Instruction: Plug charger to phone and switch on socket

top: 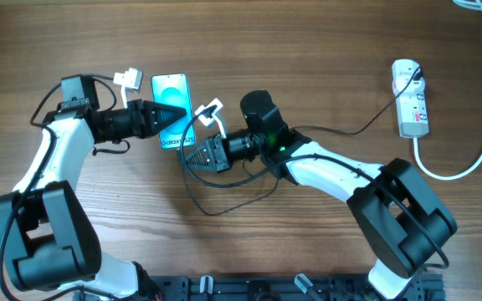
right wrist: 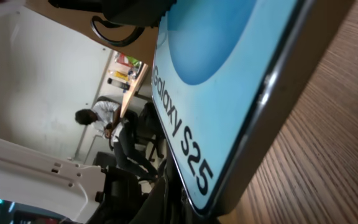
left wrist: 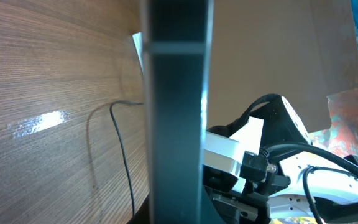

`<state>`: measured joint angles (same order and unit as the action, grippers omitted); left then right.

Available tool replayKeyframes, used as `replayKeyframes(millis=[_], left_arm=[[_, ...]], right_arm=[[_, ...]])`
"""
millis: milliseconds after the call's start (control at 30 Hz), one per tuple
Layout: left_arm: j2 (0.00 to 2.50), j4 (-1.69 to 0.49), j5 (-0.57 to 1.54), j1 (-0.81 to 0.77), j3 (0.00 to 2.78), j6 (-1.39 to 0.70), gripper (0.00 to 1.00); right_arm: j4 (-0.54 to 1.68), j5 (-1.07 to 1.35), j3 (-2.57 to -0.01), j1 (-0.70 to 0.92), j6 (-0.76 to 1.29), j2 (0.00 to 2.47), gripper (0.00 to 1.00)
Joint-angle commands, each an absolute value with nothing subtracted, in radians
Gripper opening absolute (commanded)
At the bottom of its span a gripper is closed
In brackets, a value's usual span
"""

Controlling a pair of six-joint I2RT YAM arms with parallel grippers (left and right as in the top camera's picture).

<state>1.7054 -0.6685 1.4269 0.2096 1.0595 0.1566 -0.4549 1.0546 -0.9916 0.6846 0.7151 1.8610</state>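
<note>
The phone [top: 172, 89] lies left of centre, its light blue screen up and the dark text at its near end. My left gripper [top: 172, 117] reaches in from the left and is shut on the phone. In the left wrist view the phone's edge [left wrist: 176, 93] fills the middle as a dark upright bar. My right gripper [top: 190, 152] sits at the phone's near end, shut on the tip of the charger. The charger's thin black cable [top: 366, 125] runs to the white socket [top: 411, 104] at the far right. The right wrist view shows the phone's screen [right wrist: 210, 62] close up, and the plug tip is hidden.
A thick white lead [top: 475, 159] curves from the socket to the table's right edge. Slack black cable [top: 224, 205] loops on the wood below the right gripper. The right arm [left wrist: 260, 162] crowds the left wrist view.
</note>
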Motion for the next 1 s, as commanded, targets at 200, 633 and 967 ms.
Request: replayKeyframes(millis=[200,633,967], left_arm=[[1.697,-0.677,1.451,0.205,1.056,0.181,0.04],[1.697,-0.677,1.451,0.205,1.056,0.181,0.04],[1.697,-0.677,1.450,0.205,1.056,0.180,0.04]], right_arm=[[-0.569,0.930,-1.006,0.655,0.823,1.872,0.04],[-0.611,0.876,-1.006,0.617,0.869,1.872,0.04],[-0.612,0.877,-1.006,0.602,0.894,1.872,0.06]])
